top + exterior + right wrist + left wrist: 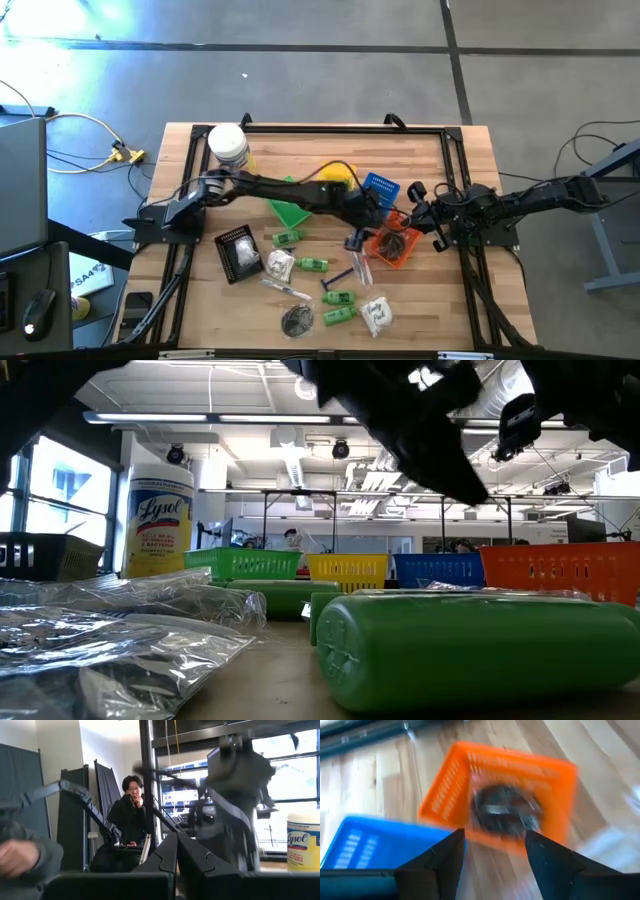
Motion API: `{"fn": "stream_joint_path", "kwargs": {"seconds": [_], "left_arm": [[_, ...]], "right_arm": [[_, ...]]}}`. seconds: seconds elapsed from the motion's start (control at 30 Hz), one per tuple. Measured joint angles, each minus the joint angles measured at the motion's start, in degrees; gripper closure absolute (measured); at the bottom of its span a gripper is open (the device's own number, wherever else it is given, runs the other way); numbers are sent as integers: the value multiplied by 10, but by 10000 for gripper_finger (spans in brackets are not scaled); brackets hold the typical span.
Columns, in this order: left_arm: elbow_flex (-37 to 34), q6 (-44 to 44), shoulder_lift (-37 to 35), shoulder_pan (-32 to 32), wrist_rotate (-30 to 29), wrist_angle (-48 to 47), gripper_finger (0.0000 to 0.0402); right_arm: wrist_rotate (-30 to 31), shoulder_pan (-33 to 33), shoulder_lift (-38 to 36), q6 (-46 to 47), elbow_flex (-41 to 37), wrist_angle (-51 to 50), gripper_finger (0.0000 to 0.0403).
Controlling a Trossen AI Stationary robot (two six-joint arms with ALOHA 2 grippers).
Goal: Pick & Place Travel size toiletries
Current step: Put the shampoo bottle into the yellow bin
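Two arms over the counter (200, 300), and we log them in turn. Left gripper (388, 230) reaches across to the orange basket (392, 247), hanging just above it; in its wrist view the fingers (440, 862) stand well apart with nothing between them, and a black round pouch (506, 811) lies inside the basket below — free of the fingers. Blue basket (381, 186) sits just beside the orange one, yellow basket (338, 175) and green basket (292, 210) further along the row; the black basket (239, 251) lies apart, nearer the left side.

Right gripper (417, 195) waits at the right edge of the counter, fingers (167, 852) pressed together, holding nothing we can see. A person sits in the room beyond.

Remaining toiletries are scattered on the near half of the counter: small green bottles (339, 298), white sachets (377, 315), a clear-wrapped thin stick (285, 290), a second black pouch (296, 320), a dark razor (335, 279). White jar with yellow label (229, 146) stands at the far left corner — upright.
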Motion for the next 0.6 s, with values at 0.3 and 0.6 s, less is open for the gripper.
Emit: {"fn": "stream_joint_path", "kwargs": {"seconds": [0.3, 0.6], "left_arm": [[-29, 8, -174, -20, -29, -182, 320], [-366, -111, -481, -26, -86, -49, 393]], "right_arm": [[18, 0, 0, 0, 0, -39, 399], [46, 0, 13, 0, 0, -50, 399]]}}
